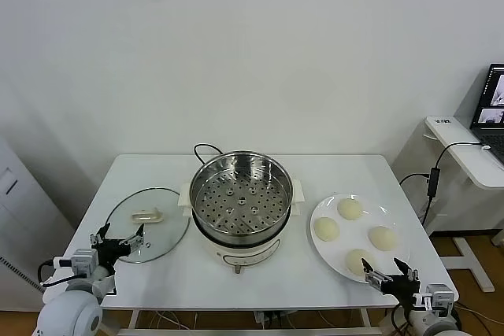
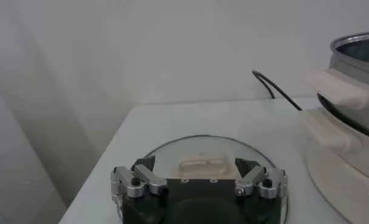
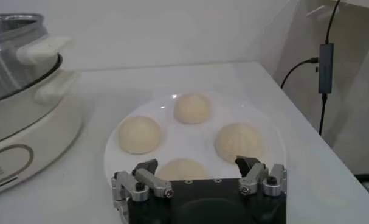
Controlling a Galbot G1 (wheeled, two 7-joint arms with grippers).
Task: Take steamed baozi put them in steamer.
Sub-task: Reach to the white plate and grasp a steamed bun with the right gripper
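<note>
Several cream-white steamed baozi (image 1: 350, 208) lie on a white plate (image 1: 354, 232) at the right of the table. The steel steamer (image 1: 241, 198) stands empty on its white pot base at the centre. My right gripper (image 1: 391, 276) hovers open at the plate's near edge. In the right wrist view its jaws (image 3: 196, 165) stand wide apart just in front of the nearest baozi (image 3: 182, 169), holding nothing, with the steamer (image 3: 14, 55) off to one side. My left gripper (image 1: 120, 240) is open and empty at the front left, over the near rim of the glass lid (image 2: 202, 149).
The glass lid (image 1: 148, 224) lies flat left of the steamer, and a black cord (image 1: 206, 149) runs behind the pot. A side desk with a laptop (image 1: 492, 100) and hanging cables stands to the right of the white table (image 1: 157, 171).
</note>
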